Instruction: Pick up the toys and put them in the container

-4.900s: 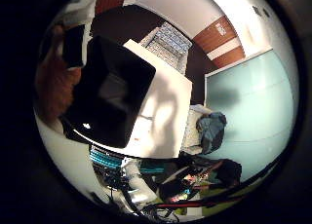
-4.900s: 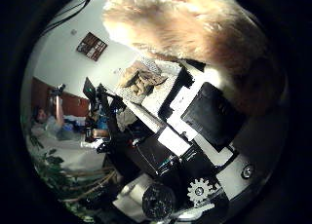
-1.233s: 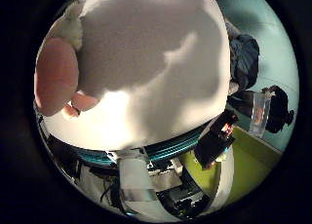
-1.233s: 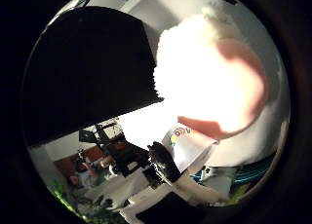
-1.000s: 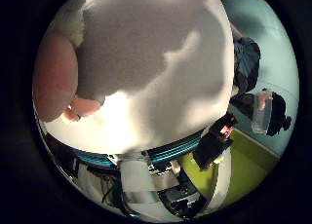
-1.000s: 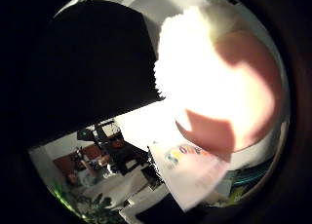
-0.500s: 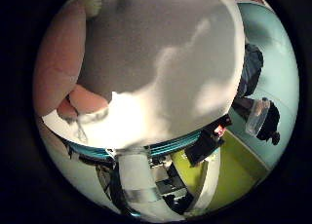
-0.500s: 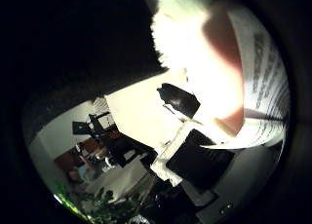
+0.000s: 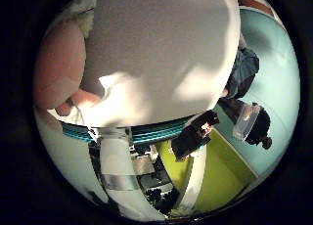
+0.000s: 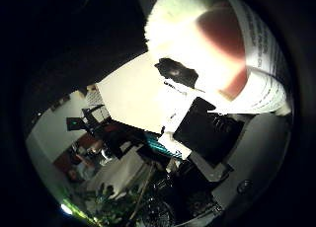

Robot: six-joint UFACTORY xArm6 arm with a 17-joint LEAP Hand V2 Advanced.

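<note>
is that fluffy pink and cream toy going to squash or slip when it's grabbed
The plush toy looks soft: its cream edge is fuzzy pile, so it will likely squash rather than resist. The fur should give grip, so slipping seems unlikely. Its paper tag curls loosely and will probably flap.

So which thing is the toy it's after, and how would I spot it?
Start from the big white table top that fills the little finger side palm view. The plush toy sits close against the palm: fluffy cream-white fur with a smooth pink patch and a printed paper tag hanging off it. It is the only soft, furry thing here; everything beside it is hard, flat or dark.
</note>
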